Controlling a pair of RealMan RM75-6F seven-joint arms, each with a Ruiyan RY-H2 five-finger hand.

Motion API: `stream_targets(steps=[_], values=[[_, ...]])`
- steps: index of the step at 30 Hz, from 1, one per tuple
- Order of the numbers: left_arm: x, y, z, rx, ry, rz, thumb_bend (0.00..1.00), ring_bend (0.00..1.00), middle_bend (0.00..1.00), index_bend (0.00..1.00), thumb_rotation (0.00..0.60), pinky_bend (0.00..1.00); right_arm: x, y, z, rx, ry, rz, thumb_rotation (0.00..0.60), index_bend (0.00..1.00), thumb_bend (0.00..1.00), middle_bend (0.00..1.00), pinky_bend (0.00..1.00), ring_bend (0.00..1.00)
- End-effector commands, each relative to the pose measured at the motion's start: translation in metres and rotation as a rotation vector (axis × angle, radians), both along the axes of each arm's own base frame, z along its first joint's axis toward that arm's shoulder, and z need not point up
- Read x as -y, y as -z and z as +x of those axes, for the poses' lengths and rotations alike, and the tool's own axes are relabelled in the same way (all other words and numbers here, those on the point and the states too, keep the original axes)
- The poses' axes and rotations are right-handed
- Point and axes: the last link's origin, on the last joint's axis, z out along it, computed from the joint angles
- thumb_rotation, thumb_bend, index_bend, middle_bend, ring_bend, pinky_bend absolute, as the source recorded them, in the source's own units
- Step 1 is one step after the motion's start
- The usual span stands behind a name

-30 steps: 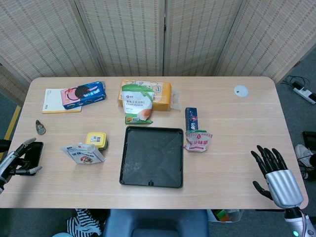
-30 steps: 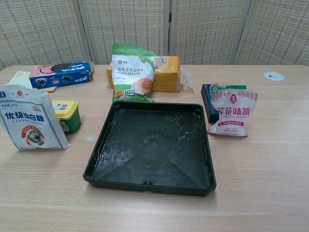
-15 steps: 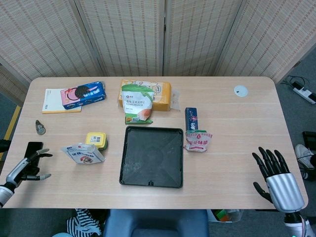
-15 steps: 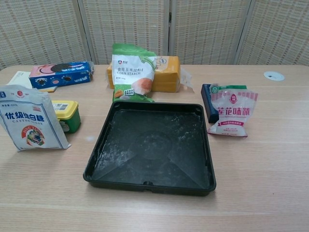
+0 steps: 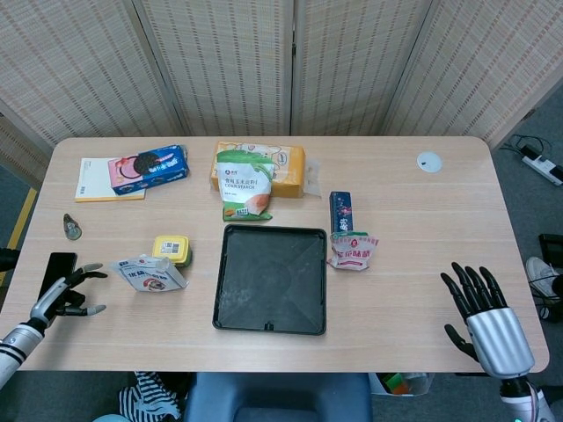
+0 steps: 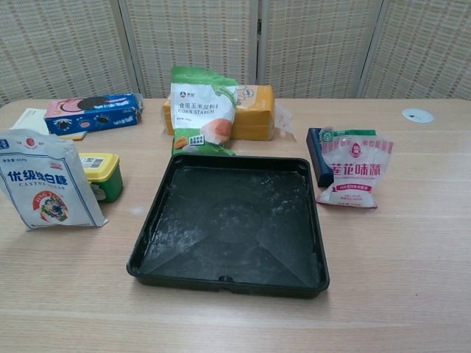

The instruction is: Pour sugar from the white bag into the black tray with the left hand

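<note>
The white sugar bag stands upright on the table, left of the black tray, which lies empty in the middle with a dusty floor. My left hand hovers near the table's left front edge, fingers spread and holding nothing, a short way left of the bag. My right hand is at the right front edge, fingers spread and empty. Neither hand shows in the chest view.
A small yellow-lidded tub sits just behind the sugar bag. A green corn starch bag, an orange pack, a cookie box, a pink-white packet, a dark box and a black phone lie around.
My left hand has moved rightward along the front edge toward the sugar bag, uncovering the black phone. My right hand shifted slightly. The objects have not moved.
</note>
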Motion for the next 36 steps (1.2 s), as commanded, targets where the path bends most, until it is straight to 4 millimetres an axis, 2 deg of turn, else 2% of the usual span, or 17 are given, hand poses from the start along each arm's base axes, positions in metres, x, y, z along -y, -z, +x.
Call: stream_targets(steps=[1, 17, 23, 29, 36], values=[[-0.003, 0.008, 0.005, 0.011, 0.008, 0.009, 0.17, 1.0, 0.3, 0.2, 0.6, 1.0, 0.0, -0.001, 0.0, 0.003, -0.001, 0.001, 0.6, 0.0, 0.28, 0.0, 0.0, 0.0], [-0.026, 0.057, 0.04, 0.013, 0.083, -0.027, 0.17, 1.0, 0.36, 0.26, 0.6, 1.0, 0.001, -0.002, -0.002, 0.004, 0.01, 0.011, 0.6, 0.0, 0.28, 0.0, 0.0, 0.0], [-0.03, 0.066, 0.053, 0.045, 0.102, -0.027, 0.17, 1.0, 0.41, 0.28, 0.6, 1.0, 0.001, -0.004, -0.003, 0.006, 0.013, 0.007, 0.6, 0.0, 0.28, 0.0, 0.0, 0.0], [-0.033, 0.073, 0.07, 0.074, 0.145, -0.038, 0.17, 1.0, 0.41, 0.27, 0.6, 1.0, 0.001, -0.004, -0.003, 0.006, 0.011, 0.014, 0.6, 0.0, 0.27, 0.0, 0.0, 0.0], [-0.037, 0.074, 0.071, 0.059, 0.134, -0.025, 0.17, 1.0, 0.42, 0.3, 0.6, 1.0, 0.0, -0.007, -0.003, 0.011, 0.013, 0.001, 0.6, 0.0, 0.27, 0.0, 0.0, 0.0]])
